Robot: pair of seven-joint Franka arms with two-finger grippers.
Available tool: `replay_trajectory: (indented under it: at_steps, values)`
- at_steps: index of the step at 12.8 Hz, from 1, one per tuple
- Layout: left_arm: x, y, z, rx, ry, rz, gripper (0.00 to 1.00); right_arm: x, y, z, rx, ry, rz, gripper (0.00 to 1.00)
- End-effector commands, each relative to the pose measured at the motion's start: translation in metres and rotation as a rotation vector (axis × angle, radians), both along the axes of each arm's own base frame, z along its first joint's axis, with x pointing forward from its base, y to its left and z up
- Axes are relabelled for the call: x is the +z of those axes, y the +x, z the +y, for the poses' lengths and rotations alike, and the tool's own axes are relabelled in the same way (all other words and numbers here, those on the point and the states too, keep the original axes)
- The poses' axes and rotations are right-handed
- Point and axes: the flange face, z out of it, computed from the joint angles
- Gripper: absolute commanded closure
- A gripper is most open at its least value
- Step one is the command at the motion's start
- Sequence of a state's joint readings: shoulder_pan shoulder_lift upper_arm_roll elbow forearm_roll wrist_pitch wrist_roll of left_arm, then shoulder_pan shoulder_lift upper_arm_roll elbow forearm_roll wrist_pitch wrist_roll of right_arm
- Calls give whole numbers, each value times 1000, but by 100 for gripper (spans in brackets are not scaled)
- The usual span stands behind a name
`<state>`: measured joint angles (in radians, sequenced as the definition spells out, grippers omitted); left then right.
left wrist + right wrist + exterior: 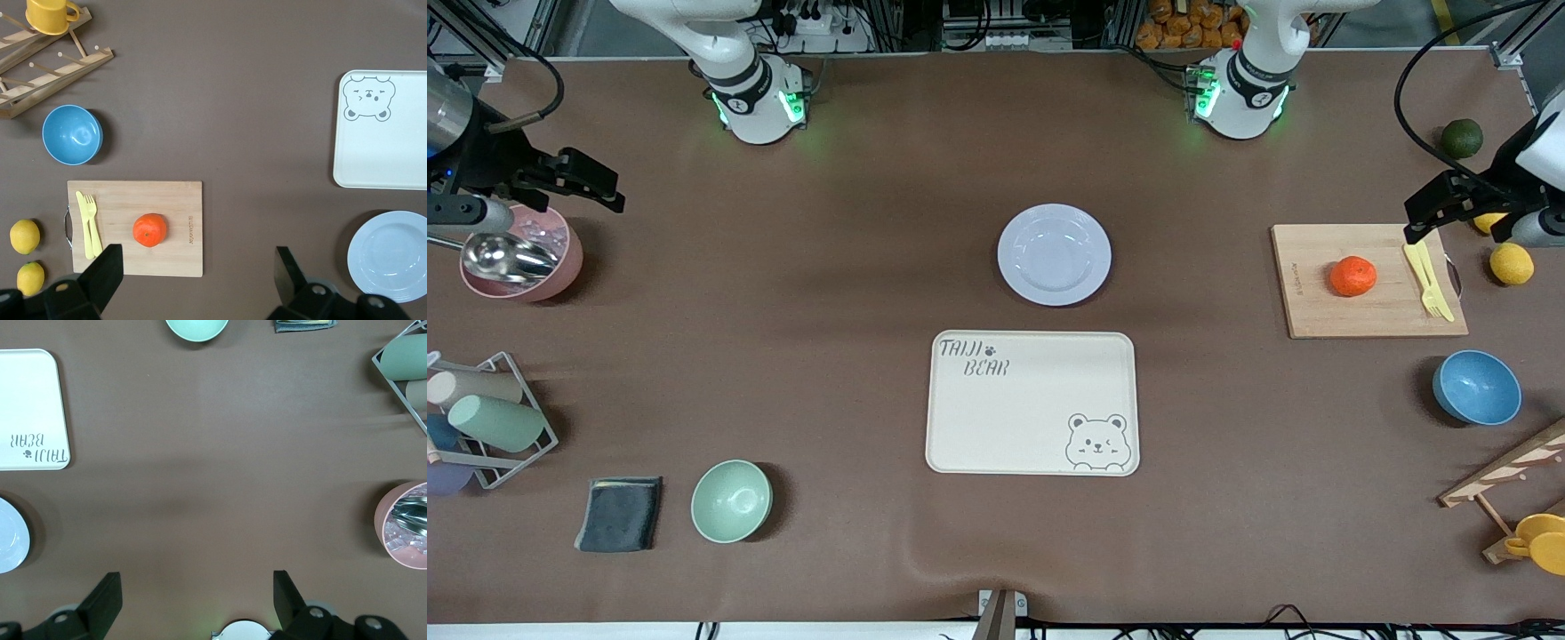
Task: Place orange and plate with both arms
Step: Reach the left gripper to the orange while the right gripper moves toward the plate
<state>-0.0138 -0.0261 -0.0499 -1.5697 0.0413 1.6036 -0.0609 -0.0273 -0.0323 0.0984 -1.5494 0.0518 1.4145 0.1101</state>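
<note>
Front view gives us the plate [1055, 254] mid-table, just farther from the camera than the bear tray [1032, 403], and the orange [1352, 276] on the cutting board [1369, 281] toward the left arm's end, beside a yellow fork [1429, 282]. We see the left tool [1432, 217] above that board's edge — fingers spread wide, empty. The right tool [591, 185] hangs over the table, to one side of the pink bowl [523, 253] — equally wide, holding nothing.
</note>
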Motion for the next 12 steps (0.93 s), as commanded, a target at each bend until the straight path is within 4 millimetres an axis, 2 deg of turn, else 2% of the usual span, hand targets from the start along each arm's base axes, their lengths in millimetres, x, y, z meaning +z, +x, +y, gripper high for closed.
replay_trajectory:
  at_steps: [1,4,5,6,8,10,12]
  values:
    - [5,1,1,-7,-29,-2,0,6,-1,1,14,-17,-6,0]
    - [4,1,3,3,-58,0,0,5,0,0,12,-17,-6,0]
    - [-2,4,4,3,-58,10,0,3,2,-1,20,-14,-2,0]
    - [-16,10,6,8,-56,35,0,1,3,-5,13,-6,4,0]
    - [-57,24,23,28,-41,77,0,-4,6,-7,13,-2,11,0]
    - [-111,23,34,35,-5,58,0,-9,8,-5,27,-2,20,0]
    - [-165,15,45,49,-2,60,0,-27,11,-3,25,3,74,0]
